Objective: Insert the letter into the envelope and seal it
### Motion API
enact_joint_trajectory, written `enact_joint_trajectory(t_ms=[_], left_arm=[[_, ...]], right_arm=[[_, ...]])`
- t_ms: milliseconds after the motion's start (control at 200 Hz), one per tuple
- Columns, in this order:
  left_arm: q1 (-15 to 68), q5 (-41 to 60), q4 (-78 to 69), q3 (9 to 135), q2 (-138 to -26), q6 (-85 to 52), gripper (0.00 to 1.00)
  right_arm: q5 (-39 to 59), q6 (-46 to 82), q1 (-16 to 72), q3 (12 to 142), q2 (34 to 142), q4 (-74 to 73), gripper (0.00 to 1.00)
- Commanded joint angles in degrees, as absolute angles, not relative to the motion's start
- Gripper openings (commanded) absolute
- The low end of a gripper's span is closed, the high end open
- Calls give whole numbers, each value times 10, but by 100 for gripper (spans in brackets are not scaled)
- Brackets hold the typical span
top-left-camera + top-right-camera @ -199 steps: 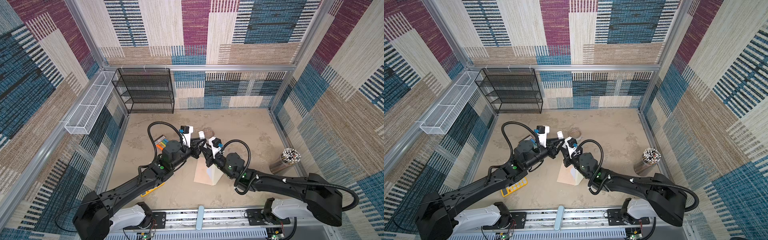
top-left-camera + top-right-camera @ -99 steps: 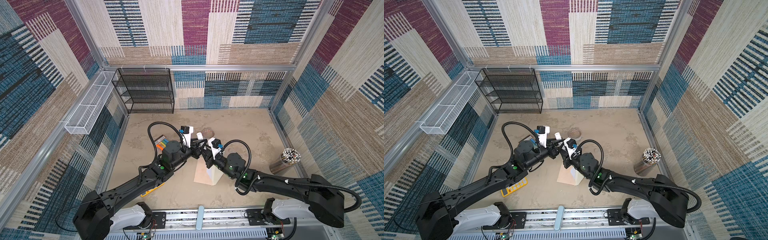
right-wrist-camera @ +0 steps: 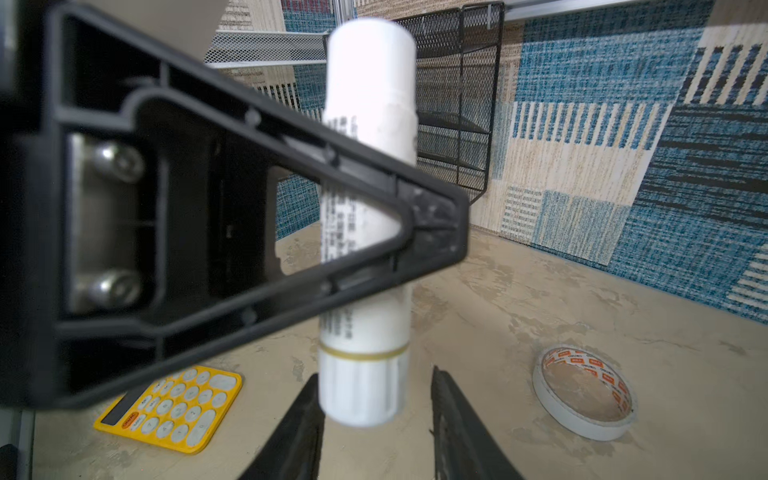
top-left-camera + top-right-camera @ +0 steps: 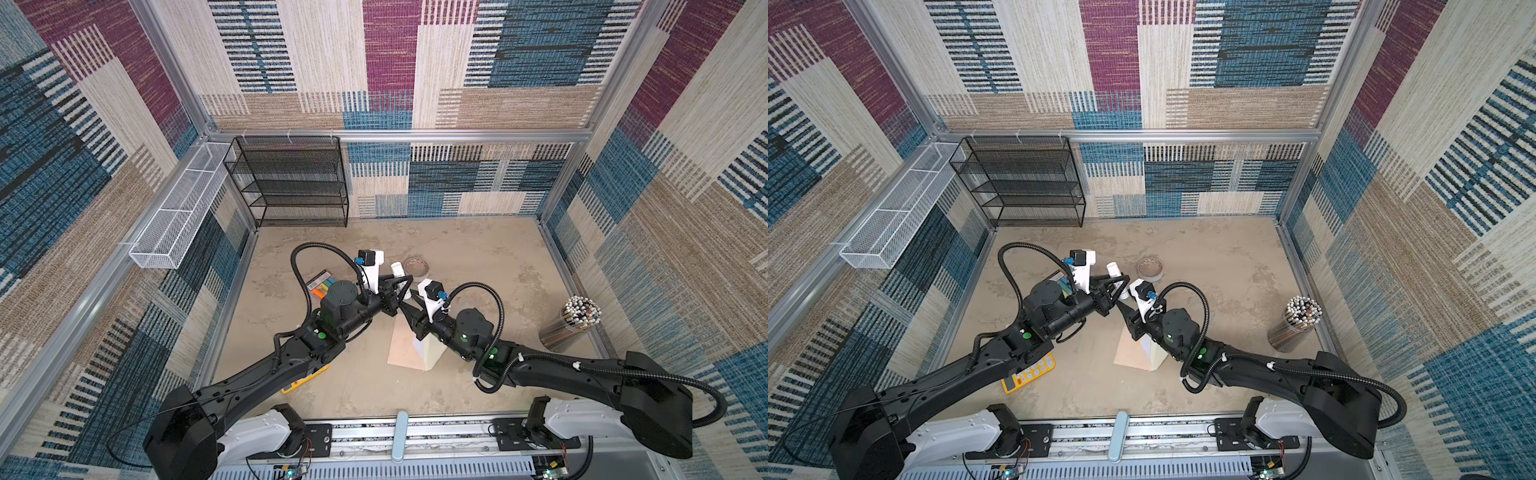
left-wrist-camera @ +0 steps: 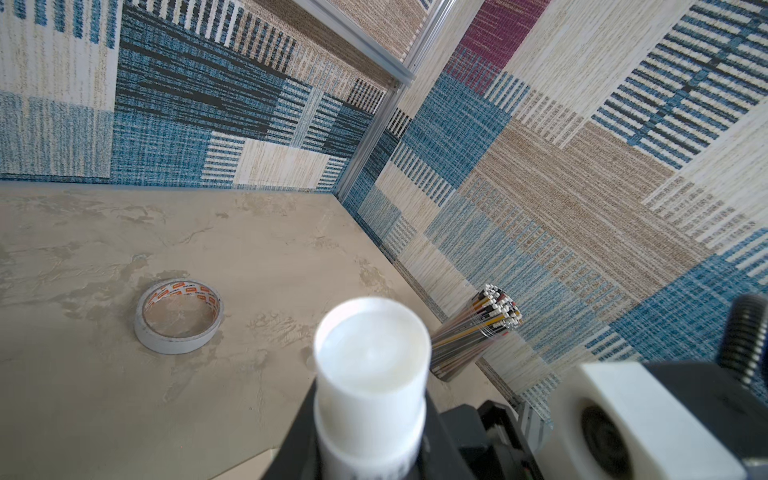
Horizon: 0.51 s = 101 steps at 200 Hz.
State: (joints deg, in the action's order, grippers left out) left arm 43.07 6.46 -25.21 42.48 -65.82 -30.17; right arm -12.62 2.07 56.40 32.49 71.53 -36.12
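Envelope: the envelope (image 4: 401, 349) lies flat on the table (image 4: 490, 266), low centre in both top views, with its cream flap (image 4: 433, 354) spread open toward the right of the frame.
Letter: the letter (image 4: 419, 345) shows only as a small white patch at the flap fold, and how deep it sits cannot be told.
Right gripper: the right gripper (image 3: 374, 374) hangs above the envelope's upper end. Its 2 jaws stand apart on either side of the tube's base, not clamping it.
Glue stick: the glue stick (image 3: 368, 187) stands upright, long axis vertical, cap end up.
Left gripper: the left gripper (image 4: 402, 286) is clamped on the tube's middle.
Key relation: the open flap lies below the stick, toward the lower right of the frame. The envelope's long axis runs bottom to top, and the right arm crosses it, so it is nearer.
Judged step: readying glue before sealing.
Beyond: a tape roll (image 3: 584, 399) lies apart.
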Motion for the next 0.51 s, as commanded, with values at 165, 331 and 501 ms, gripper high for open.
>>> enact_joint_trajectory(t_ms=[165,331,501], left_arm=[[429,76,-264,431,-671,-307,4],[429,75,-265,429,-672,-306,3],[429,79,-265,429,-675,-307,3]], right_arm=[[-143,-3,568,335,713,-383,41],[-146,-7,569,341,714,-381,37],[-145,-5,569,342,717,-380,25]])
